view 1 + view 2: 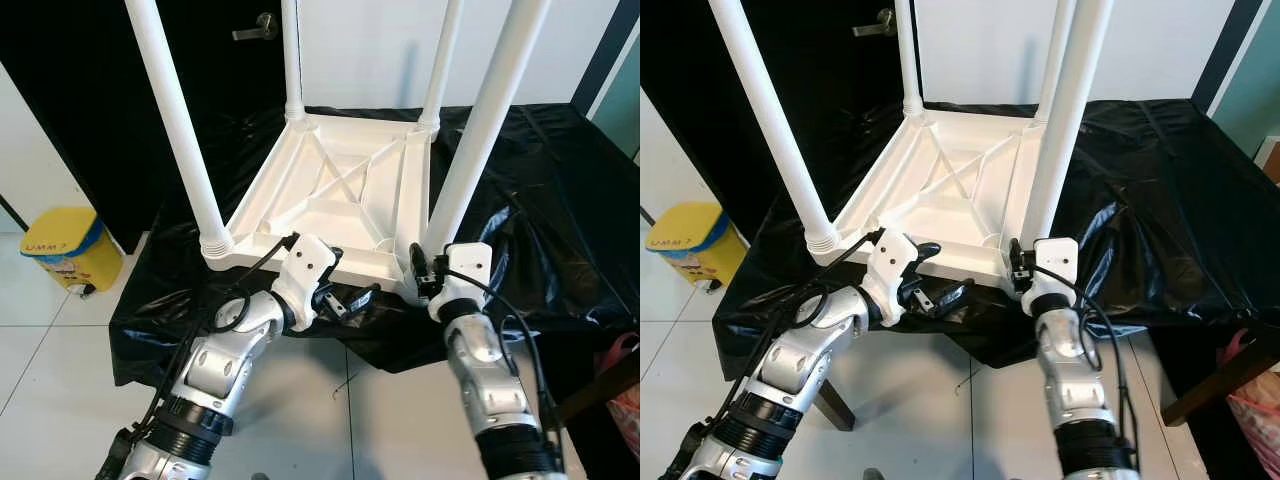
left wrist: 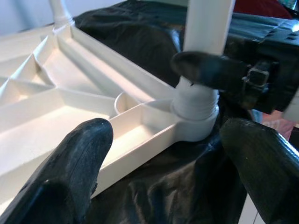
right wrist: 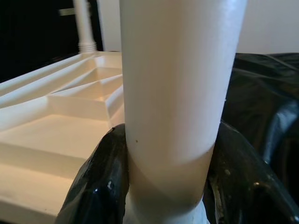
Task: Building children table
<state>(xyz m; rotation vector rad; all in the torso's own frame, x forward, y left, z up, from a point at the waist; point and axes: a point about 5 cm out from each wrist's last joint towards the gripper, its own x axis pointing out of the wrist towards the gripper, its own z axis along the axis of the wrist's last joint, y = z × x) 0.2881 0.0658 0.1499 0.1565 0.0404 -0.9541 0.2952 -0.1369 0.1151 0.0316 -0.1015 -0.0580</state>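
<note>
A: We note the upturned table is moulded white plastic, smooth with a slight sheen; its legs match.

B: We confirm. The sheet beneath is thin black plastic film, glossy and creased.

A: We see the right gripper fingers as black, rubbery and shiny; the left gripper pads look matt, slightly rough.

B: The bin is smooth yellow plastic.

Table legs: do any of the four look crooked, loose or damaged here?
Nothing stands out. All four white legs stand in the corner sockets of the upturned tabletop, with no cracks visible. The right gripper clasps the near right leg at its base.
</note>
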